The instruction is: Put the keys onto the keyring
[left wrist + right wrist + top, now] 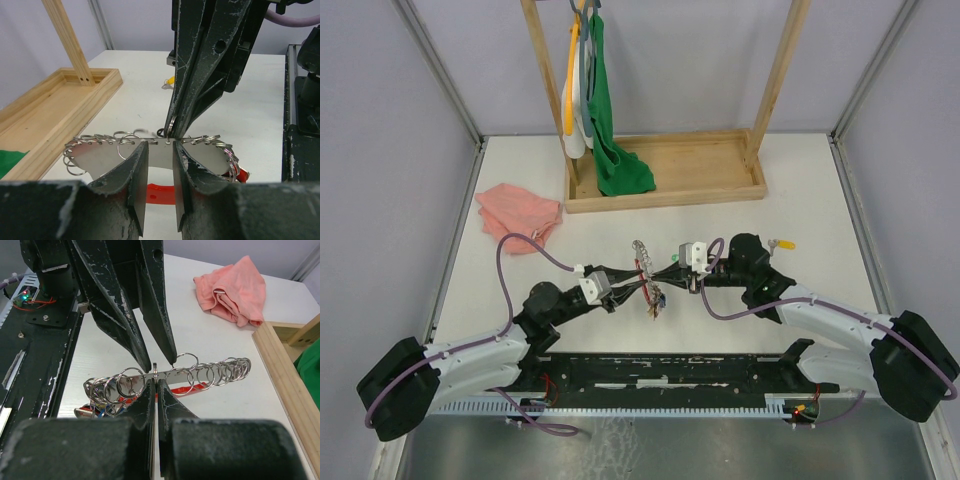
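Observation:
The keyring [642, 256] hangs between both grippers above the table's middle. It is a shiny grey strip [172, 376] strung with several small split rings, joined to a red part [160, 192]. Keys with coloured tags [655, 303] dangle from its near end. My right gripper [156, 382] is shut on one thin split ring standing on edge at the strip. My left gripper [160, 150] faces it from the other side with its jaws apart. The strip shows in the gap and nothing is clamped. A key with a yellow tag [782, 243] lies on the table by the right arm.
A pink cloth [518, 212] lies at the back left. Behind the grippers stands a wooden tray [670, 190] with upright posts, and a green cloth [615, 160] hangs into it. The black base rail [670, 370] runs along the near edge.

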